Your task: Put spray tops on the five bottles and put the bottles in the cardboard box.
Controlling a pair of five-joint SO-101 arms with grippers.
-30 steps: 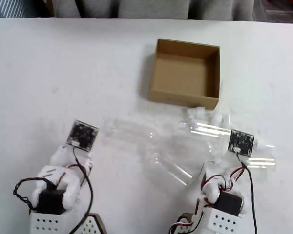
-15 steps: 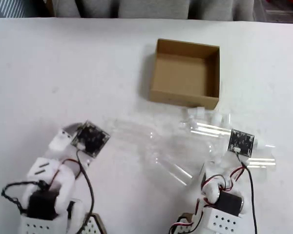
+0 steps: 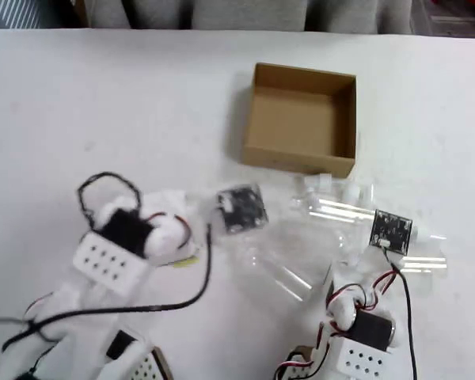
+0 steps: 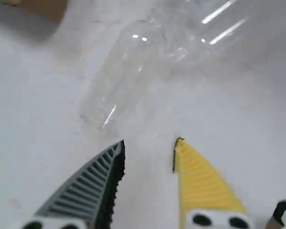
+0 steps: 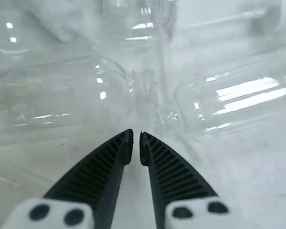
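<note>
Setting: robotics lab or workshop, probably. Evidence: plain white table [image 3: 79, 95]; left arm [image 3: 115, 245] and right arm [image 3: 360, 336], small, white, with exposed wiring; grey chair backs [image 3: 245, 12] along the far edge.

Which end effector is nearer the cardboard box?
Left. The left end effector is just short of the cardboard box, by its near left corner; the right end effector is farther back, off the near right corner.

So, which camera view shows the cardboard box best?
The high view: the whole cardboard box from above, all four walls. The left wrist view catches a blurred brown corner; the right wrist view faces the clear bottles.
</note>
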